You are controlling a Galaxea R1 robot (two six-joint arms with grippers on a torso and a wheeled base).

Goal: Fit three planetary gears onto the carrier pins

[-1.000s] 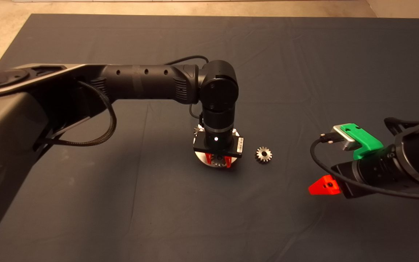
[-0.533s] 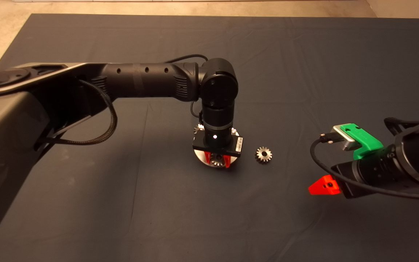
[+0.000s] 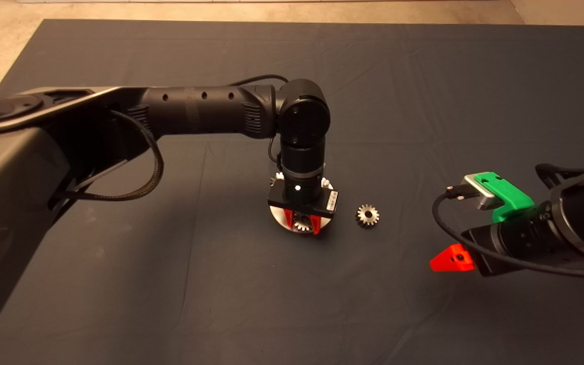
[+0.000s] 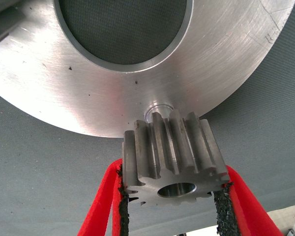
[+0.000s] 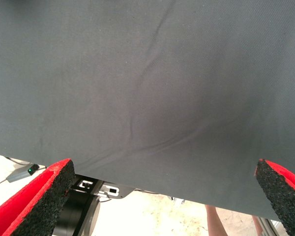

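Gear held over the carrier disc

My left gripper [image 4: 172, 196] clamps a planetary gear [image 4: 171, 156], bore axis tilted, over the disc [image 4: 226, 73]'s near rim; a second gear [image 3: 367, 215] lies right; my right gripper [image 5: 162, 196] waits spread wide over bare mat [image 3: 424, 101].

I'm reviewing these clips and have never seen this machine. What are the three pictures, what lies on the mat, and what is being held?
It is a two-armed robot at a dark mat. One picture looks down from above; the other two come from cameras on each wrist. The left tool is shut on a small toothed gear, holding it over a shiny metal disc beside a short pin. A second gear lies loose on the mat to the disc's right. The right tool waits open at the mat's right side, holding nothing.
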